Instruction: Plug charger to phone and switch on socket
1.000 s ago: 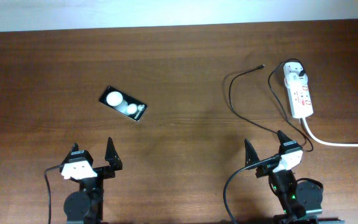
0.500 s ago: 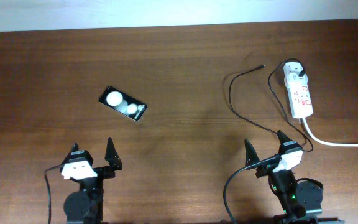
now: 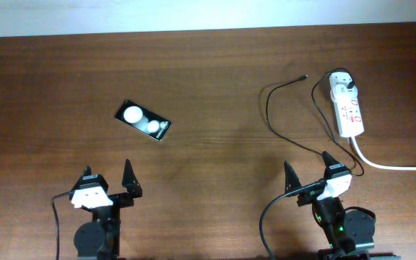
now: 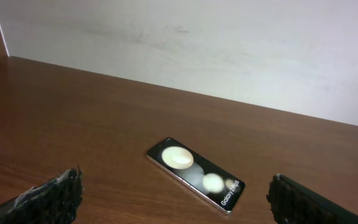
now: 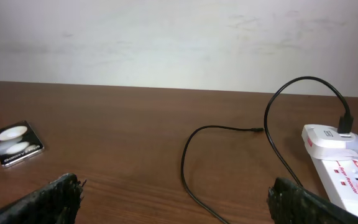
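Barely begun: the thin black charger cable sits plugged in the white oblong power strip, tip free, well apart from the glossy black phone. The left pincer and right pincer gape empty.
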